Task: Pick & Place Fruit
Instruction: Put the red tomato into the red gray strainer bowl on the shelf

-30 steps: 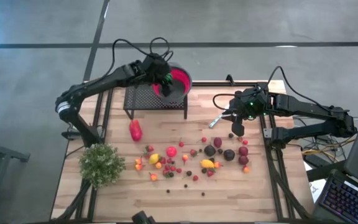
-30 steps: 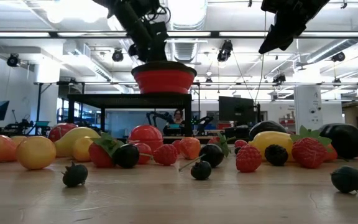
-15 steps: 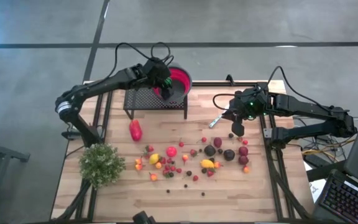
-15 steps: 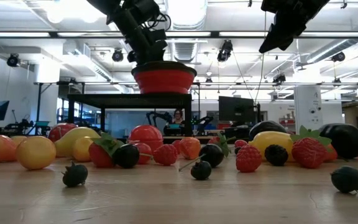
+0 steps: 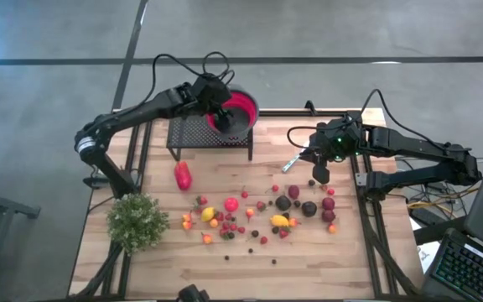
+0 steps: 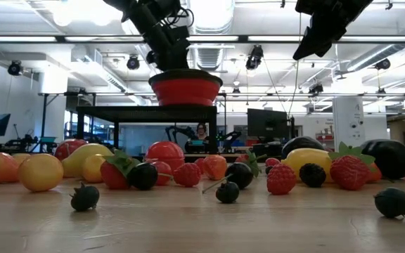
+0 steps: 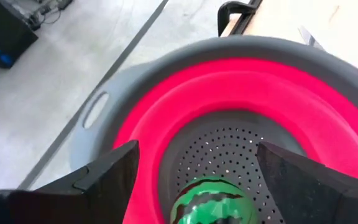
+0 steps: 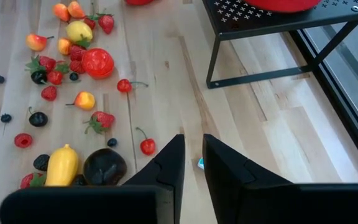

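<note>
The left gripper (image 5: 221, 106) hangs over the red bowl (image 5: 243, 109) on the black stand (image 5: 210, 132), its fingers (image 7: 107, 174) spread wide apart; a small green watermelon (image 7: 211, 200) lies in the bowl below them. The right gripper (image 5: 320, 174) hovers above the wooden table (image 5: 225, 168), fingers (image 8: 166, 163) nearly together with nothing between them. The fruit (image 5: 258, 214) lies scattered on the table, with one larger red piece (image 5: 183, 176) near the stand.

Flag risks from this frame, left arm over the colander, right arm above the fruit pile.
1. The left gripper hangs open just above the toy watermelon in the red colander; pulling away carelessly could clip the rim.
2. The colander sits at the black stand's corner, overhanging it; a bump might tip it.
3. The right gripper, nearly shut, could scatter the crowded fruit when descending.
</note>
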Controlling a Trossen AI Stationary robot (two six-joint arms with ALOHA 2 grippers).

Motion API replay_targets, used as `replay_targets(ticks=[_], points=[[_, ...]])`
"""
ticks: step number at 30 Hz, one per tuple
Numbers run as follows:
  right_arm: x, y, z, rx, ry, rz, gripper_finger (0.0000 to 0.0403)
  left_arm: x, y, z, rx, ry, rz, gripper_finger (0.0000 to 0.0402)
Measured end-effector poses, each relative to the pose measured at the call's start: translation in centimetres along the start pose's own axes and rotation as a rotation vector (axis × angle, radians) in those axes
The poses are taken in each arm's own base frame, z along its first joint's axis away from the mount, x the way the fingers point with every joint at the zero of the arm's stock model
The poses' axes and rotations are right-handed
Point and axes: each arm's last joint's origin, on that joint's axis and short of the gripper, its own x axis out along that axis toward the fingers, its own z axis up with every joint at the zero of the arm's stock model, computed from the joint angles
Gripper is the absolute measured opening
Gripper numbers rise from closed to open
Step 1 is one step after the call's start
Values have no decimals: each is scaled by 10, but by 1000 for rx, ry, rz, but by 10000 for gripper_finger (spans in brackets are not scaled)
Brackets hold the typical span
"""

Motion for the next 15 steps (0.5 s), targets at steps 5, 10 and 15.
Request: replay_targets(ticks=[5, 10, 15], points=[[0, 0, 0, 0, 0, 0, 74, -16, 1, 14, 52, -11, -9, 328], [0, 0, 0, 5, 0, 0, 86, -41, -5, 20, 75, -16, -46, 328], [0, 0, 0, 4, 1, 0, 93, -67, -22, 16, 79, -5, -108, 328]])
